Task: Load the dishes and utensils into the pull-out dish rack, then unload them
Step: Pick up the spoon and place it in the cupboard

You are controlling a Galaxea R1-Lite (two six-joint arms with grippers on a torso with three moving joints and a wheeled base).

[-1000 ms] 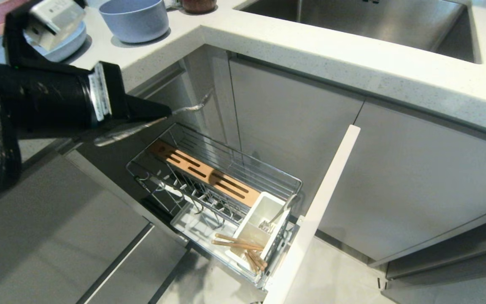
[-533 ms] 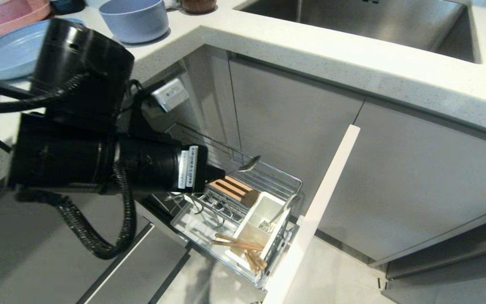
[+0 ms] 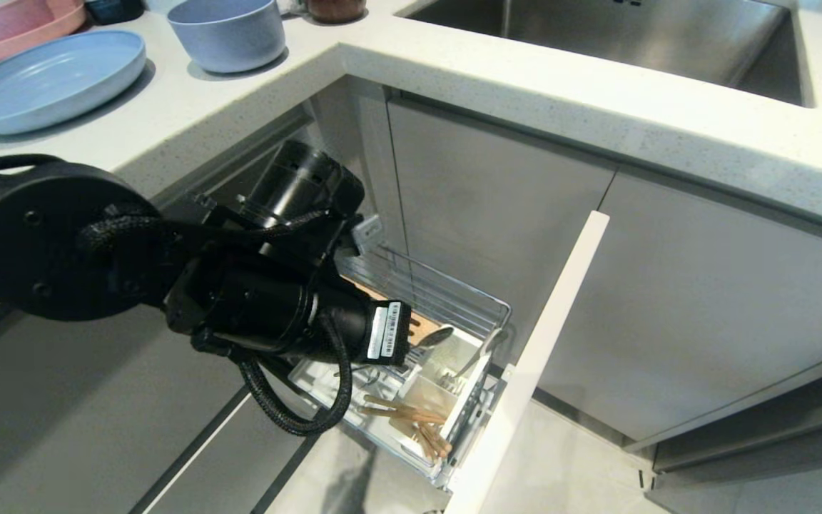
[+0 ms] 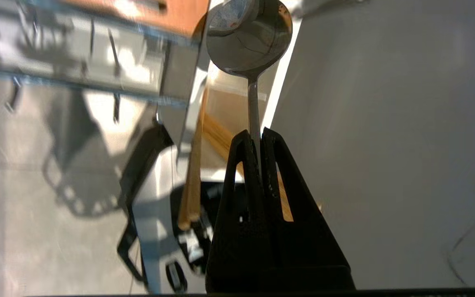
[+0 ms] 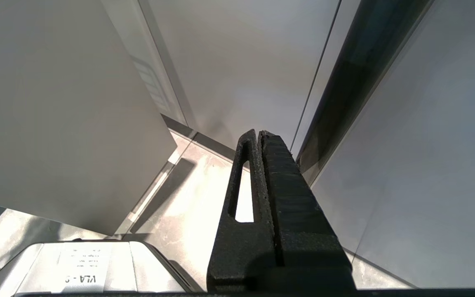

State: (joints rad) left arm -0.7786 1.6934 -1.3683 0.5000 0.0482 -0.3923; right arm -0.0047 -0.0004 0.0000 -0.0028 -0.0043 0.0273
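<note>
My left gripper (image 3: 413, 343) is shut on the handle of the silver spoon (image 3: 436, 335), held just above the white caddy (image 3: 473, 391) at the front of the pull-out dish rack (image 3: 462, 294). In the left wrist view the fingertips (image 4: 243, 140) pinch the thin handle, and the spoon (image 4: 250, 41) has its bowl pointing away. Wooden chopsticks (image 3: 404, 412) lie across the caddy's near end; the chopsticks (image 4: 192, 173) also show below the gripper (image 4: 257, 134). The pale blue plate (image 3: 47, 80) and pale blue bowl (image 3: 227, 30) sit on the counter. My right gripper (image 5: 259, 133) is shut and empty, parked low by cabinet fronts.
The rack's pale front panel (image 3: 536, 350) stands out at an angle on the right. A metal fork-like utensil (image 3: 462, 373) leans in the caddy. Pink dishes (image 3: 18, 21) sit behind the plate, and a steel sink (image 3: 611, 36) is at the back right.
My left arm has swung down and to the right from counter height, carrying the spoon to just above the caddy. It now covers most of the rack's back part.
</note>
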